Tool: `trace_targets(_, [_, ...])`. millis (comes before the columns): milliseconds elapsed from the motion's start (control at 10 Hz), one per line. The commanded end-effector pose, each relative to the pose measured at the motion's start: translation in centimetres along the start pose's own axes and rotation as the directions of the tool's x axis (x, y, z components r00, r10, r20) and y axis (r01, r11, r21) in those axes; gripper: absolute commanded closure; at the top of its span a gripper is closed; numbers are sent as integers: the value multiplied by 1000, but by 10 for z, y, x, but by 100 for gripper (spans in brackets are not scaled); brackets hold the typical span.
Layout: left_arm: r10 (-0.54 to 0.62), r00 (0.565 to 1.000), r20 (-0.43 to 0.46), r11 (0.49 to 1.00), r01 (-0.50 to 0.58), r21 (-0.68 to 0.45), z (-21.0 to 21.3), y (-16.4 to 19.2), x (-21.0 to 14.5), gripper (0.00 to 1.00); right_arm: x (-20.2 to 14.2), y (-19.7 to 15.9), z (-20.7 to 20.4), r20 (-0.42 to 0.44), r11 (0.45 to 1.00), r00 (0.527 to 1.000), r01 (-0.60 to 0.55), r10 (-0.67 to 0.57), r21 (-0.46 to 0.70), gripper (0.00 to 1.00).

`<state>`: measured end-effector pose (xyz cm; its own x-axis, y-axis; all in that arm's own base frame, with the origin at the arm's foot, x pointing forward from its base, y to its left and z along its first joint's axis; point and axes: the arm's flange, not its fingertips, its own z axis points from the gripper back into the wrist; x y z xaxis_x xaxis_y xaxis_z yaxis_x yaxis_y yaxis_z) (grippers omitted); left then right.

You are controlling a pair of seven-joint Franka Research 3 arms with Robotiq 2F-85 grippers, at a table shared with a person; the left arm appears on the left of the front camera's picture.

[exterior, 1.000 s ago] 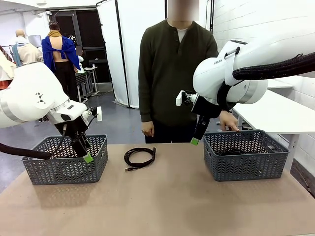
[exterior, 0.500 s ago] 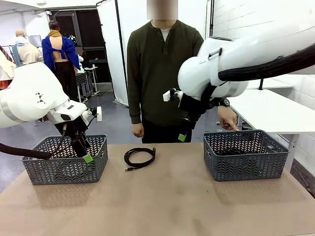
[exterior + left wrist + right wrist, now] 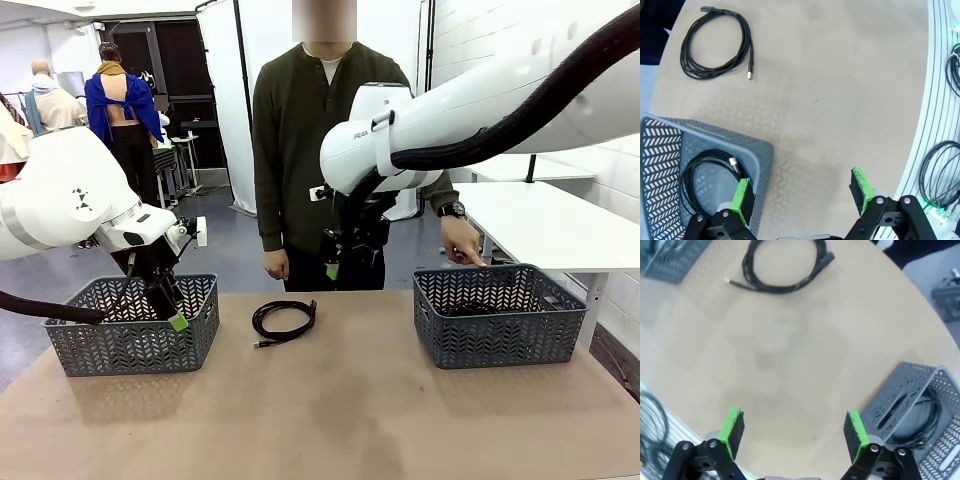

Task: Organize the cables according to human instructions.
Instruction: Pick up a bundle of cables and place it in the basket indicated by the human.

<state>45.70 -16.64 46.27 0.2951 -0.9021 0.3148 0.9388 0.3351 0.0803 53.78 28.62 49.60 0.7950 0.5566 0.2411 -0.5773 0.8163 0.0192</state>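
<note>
The near part of the brown desk [image 3: 330,420] is seen bare. Farther in, a grey lattice basket [image 3: 135,325] is set toward the robot's left and a second grey basket [image 3: 497,315] toward its right. Between them, on the bare desk surface, one coiled black cable [image 3: 284,321] is laid flat, well apart from both baskets. In the left wrist view this loose cable [image 3: 717,46] is seen beyond the left basket's corner [image 3: 700,165], and another black coil [image 3: 710,175] is seen lying inside that basket. In the right wrist view the loose cable [image 3: 782,265] is found at the top of the picture, and a further coil [image 3: 920,422] is seen inside the right basket [image 3: 910,405]. The left pincer [image 3: 172,312] is held above the desk at the near side of the left basket, its green pads spread wide apart with nothing between them, as the left wrist view [image 3: 802,192] confirms. The right pincer [image 3: 335,262] is held in the air above the desk, on the near side of the loose cable; its pads are likewise spread apart and nothing is gripped [image 3: 792,430]. At the far side, the human [image 3: 320,150] in the dark olive shirt is stood behind the desk, with one hand [image 3: 465,245], below a wristwatch, placed just above the far rim of the right basket and the other hand [image 3: 277,264] hung at the side.
</note>
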Motion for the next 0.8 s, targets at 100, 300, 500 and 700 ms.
trace_targets(100, [2, 1000, -2, 1000, -2, 4, 1, 2, 2, 0, 20, 8, -12, -17, 994, 994, 104, -104, -25, 0])
trace_targets(300, [2, 1000, -2, 1000, -2, 4, 1, 2, 2, 0, 12, 1, -12, -5, 996, 997, 83, -83, 8, 0])
trace_targets(500, [2, 1000, -2, 1000, -2, 4, 1, 2, 2, 0, 12, 1, -12, -5, 996, 997, 83, -83, 8, 0])
trace_targets(700, [2, 1000, -2, 1000, -2, 4, 1, 2, 2, 0, 12, 1, -12, -5, 996, 997, 83, -83, 8, 0])
